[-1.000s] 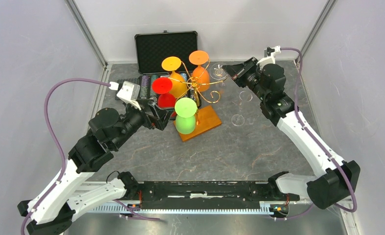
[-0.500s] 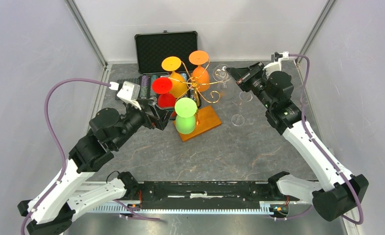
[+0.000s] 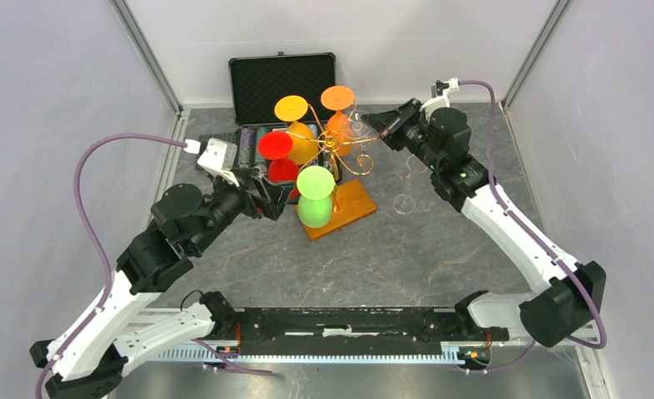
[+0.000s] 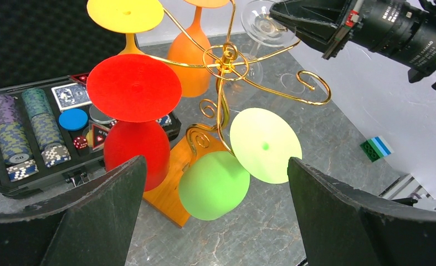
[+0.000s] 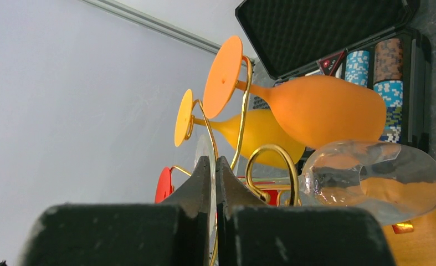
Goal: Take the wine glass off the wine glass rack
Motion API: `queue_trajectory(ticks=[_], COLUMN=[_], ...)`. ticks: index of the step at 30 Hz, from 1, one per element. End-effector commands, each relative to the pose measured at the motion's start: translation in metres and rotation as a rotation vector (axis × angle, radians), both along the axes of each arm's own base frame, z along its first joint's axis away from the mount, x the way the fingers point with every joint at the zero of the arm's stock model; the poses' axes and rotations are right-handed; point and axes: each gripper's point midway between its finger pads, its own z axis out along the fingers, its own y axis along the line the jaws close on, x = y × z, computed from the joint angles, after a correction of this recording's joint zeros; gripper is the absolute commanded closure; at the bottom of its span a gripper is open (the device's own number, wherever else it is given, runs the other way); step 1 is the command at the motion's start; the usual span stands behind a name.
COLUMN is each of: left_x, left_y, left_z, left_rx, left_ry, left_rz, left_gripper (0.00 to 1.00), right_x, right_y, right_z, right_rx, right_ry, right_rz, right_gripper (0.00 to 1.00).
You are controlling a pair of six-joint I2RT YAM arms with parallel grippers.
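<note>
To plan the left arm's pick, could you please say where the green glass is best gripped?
Probably by the bowl of the green glass, from the left arm's side: it hangs upside down, bowl free under the arms of the rack, and its wide foot hides the stem.

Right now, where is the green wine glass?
Overhead view: the green wine glass hangs foot-up on the near side of the rack, right of the red glass, close to the left gripper.

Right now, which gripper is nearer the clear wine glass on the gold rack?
Right. The right gripper is shut on the clear wine glass; the left gripper hangs open across the rack, beside the red glass and green glass.
</note>
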Motion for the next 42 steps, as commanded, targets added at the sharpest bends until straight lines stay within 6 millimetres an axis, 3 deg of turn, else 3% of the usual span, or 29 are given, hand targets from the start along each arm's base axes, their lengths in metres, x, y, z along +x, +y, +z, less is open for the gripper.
queue_trajectory(ticks=[1, 6, 11, 19, 25, 35, 42], left_x=[0.001, 0.001, -0.002, -0.018, -0.025, -0.05, -0.066], left_y=[0.008, 0.009, 0.002, -0.014, -0.033, -0.083, -0.133], left_z=[0.011, 0.014, 0.018, 0.04, 0.062, 0.109, 0.119], left_rx=[0.017, 0.017, 0.021, 0.034, -0.026, -0.181, -0.184], left_ry=[-0.045, -0.05, -0.063, -0.121, -0.171, -0.268, -0.479], left_rz=[0.024, 0.029, -0.018, -0.162, -0.261, -0.544, -0.818], left_gripper=[0.0, 0.0, 0.0, 0.0, 0.0, 0.0, 0.0], right_x=[0.008, 0.02, 0.031, 0.015, -0.021, -0.112, -0.167], right_y=[-0.001, -0.003, -0.024, -0.058, -0.079, -0.067, -0.072], right_z=[0.065, 0.075, 0.087, 0.111, 0.122, 0.127, 0.121], right_rx=[0.064, 0.049, 0.001, -0.062, -0.043, 0.152, 0.233], right_ry=[-0.166, -0.195, -0.241, -0.307, -0.328, -0.335, -0.311], right_rz=[-0.028, -0.068, -0.199, -0.321, -0.331, -0.044, 0.085], right_gripper=[1.0, 1.0, 1.0, 1.0, 1.0, 1.0, 1.0])
